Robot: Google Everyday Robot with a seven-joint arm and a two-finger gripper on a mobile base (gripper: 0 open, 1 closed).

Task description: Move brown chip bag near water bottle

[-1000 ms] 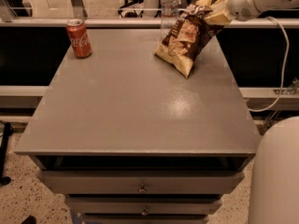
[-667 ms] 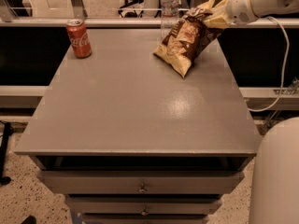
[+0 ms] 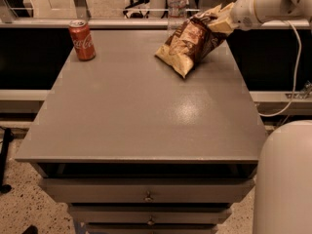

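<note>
The claw, at the desk's 1 o'clock corner, is clenched on the brown chip bag by its pale upper end. The bag's lower tip rests on the desk. The water bottle stands just behind it at 12 o'clock, so probably only the release is left. The far edge is close. The Coca-Cola can sits well apart at 10 o'clock.

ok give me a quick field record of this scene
brown chip bag: tilted, lower corner on table, upper end raised
gripper: far right of table, shut on bag's upper end
water bottle: upright at far edge, just behind bag
Coca-Cola can: upright, far left corner
drawers: below tabletop
</note>
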